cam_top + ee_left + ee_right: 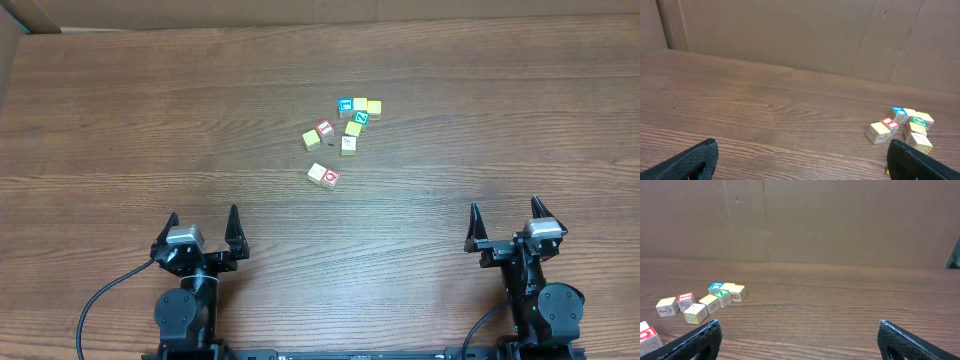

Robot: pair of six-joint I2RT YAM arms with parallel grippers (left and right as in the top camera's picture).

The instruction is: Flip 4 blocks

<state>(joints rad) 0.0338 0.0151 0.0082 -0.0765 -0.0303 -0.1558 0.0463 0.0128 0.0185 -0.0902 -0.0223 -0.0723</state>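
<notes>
Green-Z cube (361, 118) among the blocks (324, 128); left tool (203, 214), right tool (505, 205) spread, empty.

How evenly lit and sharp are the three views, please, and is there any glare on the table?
Overhead: uneven light, a pale sheen on the table at the lower middle; the blocks too small to read. Left wrist: blocks fairly sharp, the left gripper dark and soft-edged at the bottom corners. Right wrist: sharp, faint shadows under the blocks.

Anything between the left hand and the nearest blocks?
No. In the overhead view, only bare table lies between the open left hand and the nearest pair of blocks.
</notes>
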